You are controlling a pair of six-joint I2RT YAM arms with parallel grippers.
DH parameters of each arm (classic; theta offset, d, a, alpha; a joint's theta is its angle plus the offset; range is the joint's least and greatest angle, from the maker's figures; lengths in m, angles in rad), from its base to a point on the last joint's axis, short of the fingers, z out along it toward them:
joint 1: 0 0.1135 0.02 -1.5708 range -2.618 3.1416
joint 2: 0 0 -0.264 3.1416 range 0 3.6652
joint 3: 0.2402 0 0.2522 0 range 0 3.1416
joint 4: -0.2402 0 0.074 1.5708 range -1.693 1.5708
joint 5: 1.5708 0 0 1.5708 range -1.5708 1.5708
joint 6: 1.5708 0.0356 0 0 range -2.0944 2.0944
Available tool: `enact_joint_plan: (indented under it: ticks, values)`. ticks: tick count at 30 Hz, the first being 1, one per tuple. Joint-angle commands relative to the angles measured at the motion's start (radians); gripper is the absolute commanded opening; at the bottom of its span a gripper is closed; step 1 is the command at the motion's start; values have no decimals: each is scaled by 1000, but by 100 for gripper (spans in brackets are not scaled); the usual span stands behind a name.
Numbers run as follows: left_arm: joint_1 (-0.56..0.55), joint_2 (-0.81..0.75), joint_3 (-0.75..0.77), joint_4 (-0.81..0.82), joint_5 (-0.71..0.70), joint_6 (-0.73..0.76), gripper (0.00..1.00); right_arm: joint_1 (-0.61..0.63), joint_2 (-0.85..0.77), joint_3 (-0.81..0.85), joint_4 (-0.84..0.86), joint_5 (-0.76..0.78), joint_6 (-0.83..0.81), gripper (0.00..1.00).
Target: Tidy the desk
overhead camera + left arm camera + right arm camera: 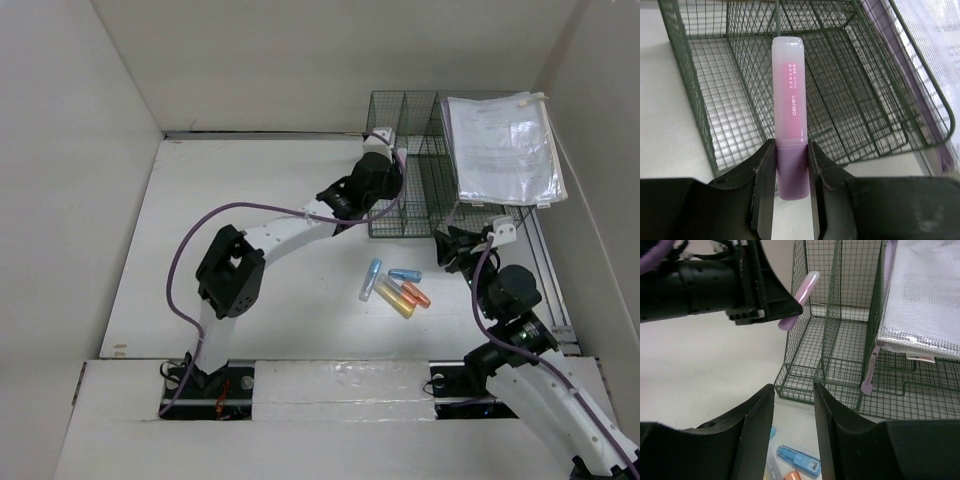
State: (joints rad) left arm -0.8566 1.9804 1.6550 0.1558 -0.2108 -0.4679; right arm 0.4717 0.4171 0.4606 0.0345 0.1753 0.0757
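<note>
The white desk (250,220) holds a dark green wire-mesh organizer (400,218) at the back right. My left gripper (384,143) is shut on a pink-purple highlighter (789,100) and holds it over the organizer's left compartment (740,100), cap pointing back toward the palm. The highlighter also shows in the right wrist view (800,297). My right gripper (794,390) is open and empty, just in front of the organizer (825,365). Several loose highlighters lie on the desk below it: light blue (371,279), blue (405,275), orange (415,295), yellow (395,300).
A clear mesh document pouch (505,150) with papers rests across the organizer's right side, its purple zip pull (867,386) hanging down. White walls bound the desk on the left, back and right. The left arm's purple cable (200,240) loops over the desk.
</note>
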Motion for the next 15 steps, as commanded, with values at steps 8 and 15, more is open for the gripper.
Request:
enact_joint_plan:
  ticks: [8,15]
  values:
    - [4,129,232,-52,-156,-52,9,-4,-37,1,61,-14,12,43]
    - [4,135,196,-22,-173,-64,11,-4,-34,0,59,-10,13,43]
